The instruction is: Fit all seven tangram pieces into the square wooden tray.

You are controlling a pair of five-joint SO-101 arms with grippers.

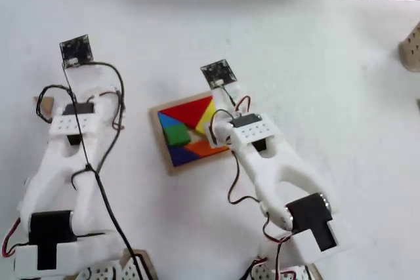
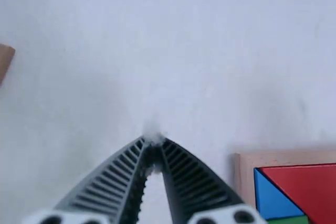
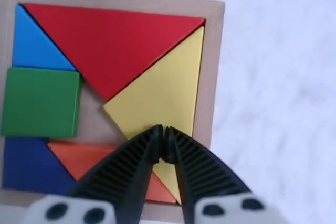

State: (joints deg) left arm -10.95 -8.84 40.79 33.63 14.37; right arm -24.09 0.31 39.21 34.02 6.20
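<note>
Over the yellow triangle (image 3: pixel 163 90), the right gripper (image 3: pixel 163 132) is hovering with fingers pressed together, gripping nothing. Yellow and red triangle (image 3: pixel 110 40) are meeting edge to edge, apexes pointing at the centre of the wooden tray (image 3: pixel 215 66), which is lying askew between the arms. The left gripper (image 2: pixel 153 142), likewise closed and empty, is hanging over bare table (image 2: pixel 157 35) near the tray.

On the table (image 1: pixel 295 44), the square wooden tray (image 1: pixel 172 165) lies between the two arms, with the right gripper (image 3: pixel 164 132) above a large triangle (image 3: pixel 163 98) at its right side and the left gripper (image 2: pixel 152 145) over bare table to its left.
</note>
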